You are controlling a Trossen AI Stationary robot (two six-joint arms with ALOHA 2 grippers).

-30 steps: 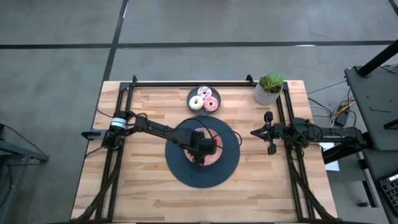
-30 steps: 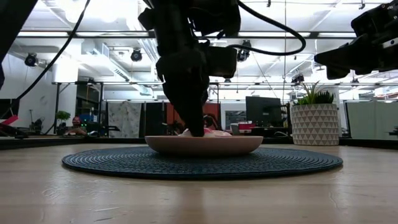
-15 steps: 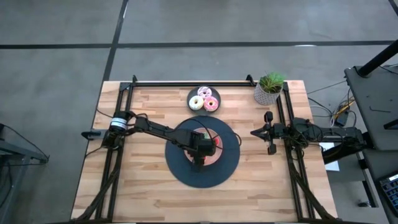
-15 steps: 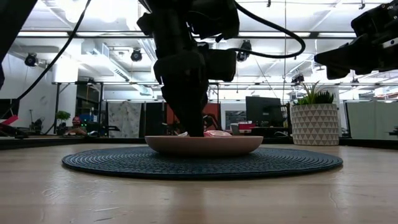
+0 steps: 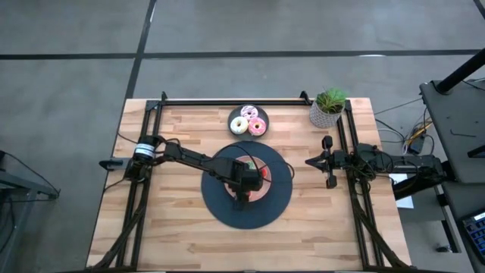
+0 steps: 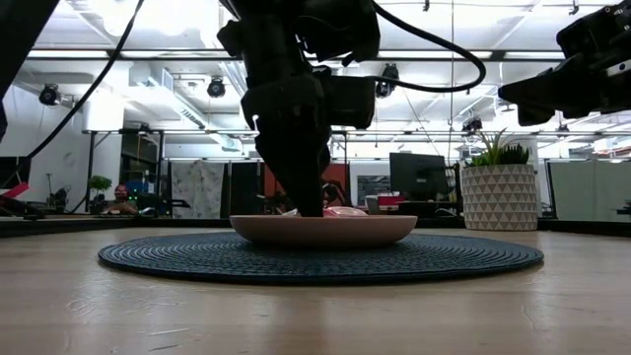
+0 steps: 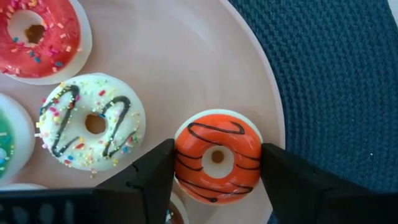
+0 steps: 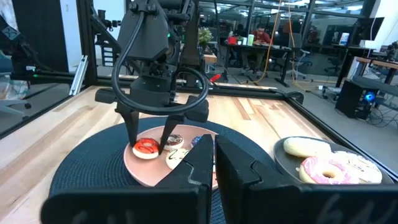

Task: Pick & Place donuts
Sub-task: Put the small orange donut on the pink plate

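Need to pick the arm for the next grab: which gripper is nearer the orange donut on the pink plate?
Left. The left gripper straddles the orange donut on the pink plate, one finger each side. The right gripper waits, shut, off the mat by the table's right rail.

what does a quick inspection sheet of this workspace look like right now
surface: wooden table with a round dark mat in the middle
job's things: small donuts on the pink plate, among them an orange donut, a white sprinkled one and a red one; three larger donuts on the dark plate
clutter: potted plant at the far right corner
grippers: left gripper down on the pink plate, fingers either side of the orange donut; right gripper shut, waiting at the table's right side
cables: black cable looping off the left arm
surroundings: office room, a seated person behind
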